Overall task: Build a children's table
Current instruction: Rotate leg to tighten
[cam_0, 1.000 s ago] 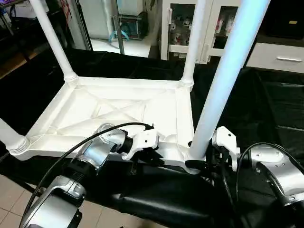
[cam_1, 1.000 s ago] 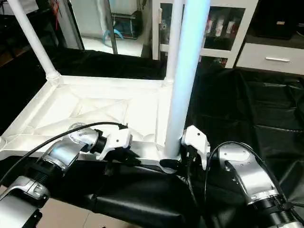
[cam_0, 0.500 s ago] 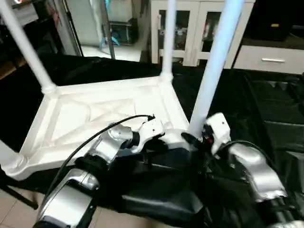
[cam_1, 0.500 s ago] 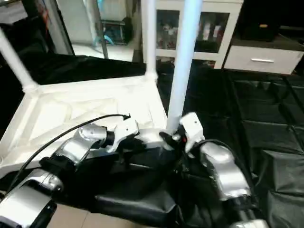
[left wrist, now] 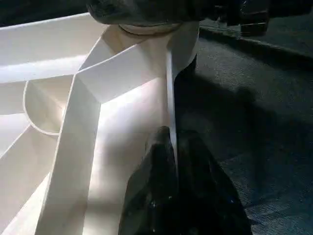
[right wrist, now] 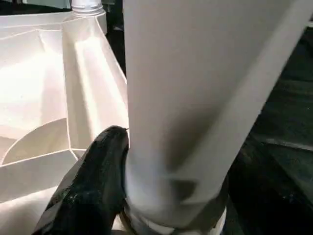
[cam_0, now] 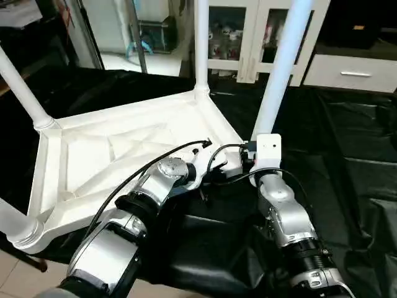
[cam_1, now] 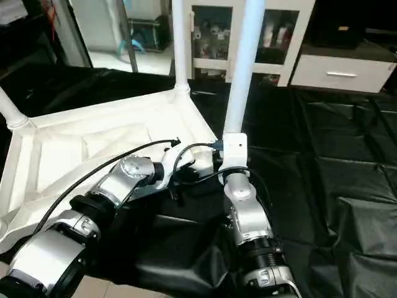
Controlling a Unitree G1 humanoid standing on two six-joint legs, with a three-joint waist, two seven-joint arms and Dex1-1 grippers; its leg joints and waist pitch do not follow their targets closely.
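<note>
The table top point(cam_0: 124, 155) lies upside down on the black cloth point(cam_0: 347, 143), ribbed underside up, all four legs standing in their corner sockets; the action is at the near corner, where the leg point(cam_0: 278, 74) rises just ahead of both wrists. The right gripper point(right wrist: 146, 186) is wrapped round the base of that leg, one black finger point(right wrist: 93, 181) pressed on its side, the other on the tube's right side, so the grip looks firm, though I can't see both pads. The left gripper point(left wrist: 171, 191) is pinched tight on the thin rim wall of the top, bracing it. To do this well: keep the leg dead upright while twisting, so the thread doesn't cross; hold the rim steady against the turn; regrip low rather than high. Both forearms reach forward and converge, the right wrist point(cam_0: 268, 152) angled upward at the leg, the left lying lower along the edge.
</note>
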